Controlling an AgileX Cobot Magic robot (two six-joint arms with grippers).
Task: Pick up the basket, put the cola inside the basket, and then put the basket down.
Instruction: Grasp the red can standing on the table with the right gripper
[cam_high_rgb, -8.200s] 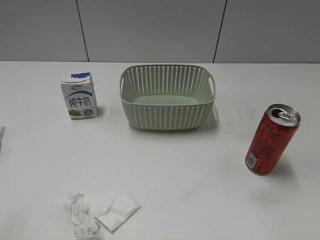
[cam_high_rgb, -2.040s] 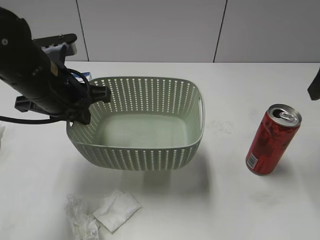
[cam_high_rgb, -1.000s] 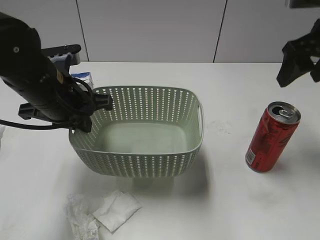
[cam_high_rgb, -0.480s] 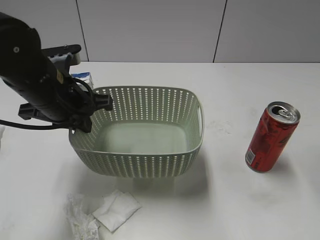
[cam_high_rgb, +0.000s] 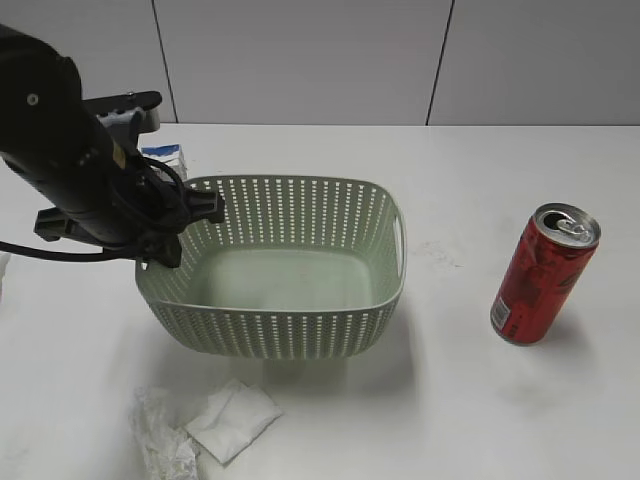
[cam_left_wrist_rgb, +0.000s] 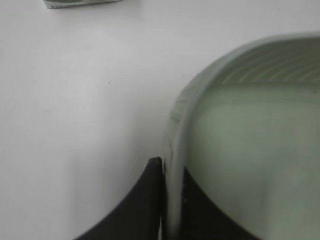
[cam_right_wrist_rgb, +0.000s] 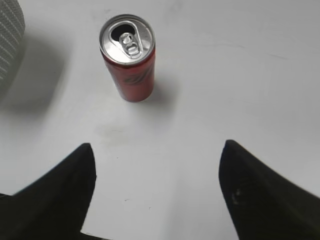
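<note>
I see the basket (cam_high_rgb: 280, 265) lifted off the table (cam_high_rgb: 450, 400), tilted toward the camera, with its shadow on the surface beneath it. It is empty. My left gripper (cam_left_wrist_rgb: 167, 200) has its two dark fingers closed on the basket's left rim, one inside the wall and one outside; in the exterior view the left arm (cam_high_rgb: 70, 170) covers that corner. The can (cam_high_rgb: 543, 275) stands upright on the table well to the right of the basket, silver top and pull tab up, a small white label low on its side. My right gripper (cam_right_wrist_rgb: 155, 195) hangs above the table near the can with its fingers spread wide and nothing between them; the can (cam_right_wrist_rgb: 128, 57) sits ahead of the gap, apart from both fingers. Behind the left arm a milk carton (cam_high_rgb: 163, 156) peeks out. Crumpled white tissue (cam_high_rgb: 205, 425) lies on the table in front of the basket.
</note>
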